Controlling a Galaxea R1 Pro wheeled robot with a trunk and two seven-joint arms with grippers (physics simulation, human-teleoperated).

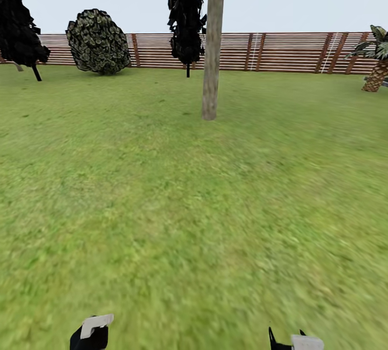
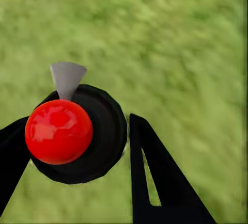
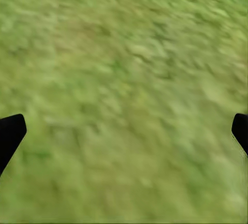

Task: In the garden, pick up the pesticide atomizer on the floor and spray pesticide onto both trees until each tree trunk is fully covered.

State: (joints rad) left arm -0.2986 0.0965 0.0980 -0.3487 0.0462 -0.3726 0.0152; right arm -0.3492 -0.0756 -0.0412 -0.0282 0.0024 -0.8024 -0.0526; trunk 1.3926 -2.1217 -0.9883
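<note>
left gripper point(image 2: 72, 146): black fingers clamped on pesticide atomizer point(image 2: 77, 133), round dark body, glossy red ball, pale grey cone | right gripper point(image 3: 124, 131): fingers spread wide, empty, over blurry grass floor point(image 3: 124, 53) | tree trunk point(image 1: 211, 54): straight mottled grey-brown column, well ahead of both grippers | slatted wooden fence point(image 1: 280, 51) behind

The pesticide atomizer point(image 2: 77, 133) sits between the left gripper's fingers point(image 2: 155, 177) — a round dark body seen end-on, with a shiny red ball on it and a pale grey wedge at its edge. Below it is blurry green floor point(image 2: 181, 43). Ahead stands one tree trunk point(image 1: 212, 48) — straight, bare, grey-brown, upright on the lawn.
</note>
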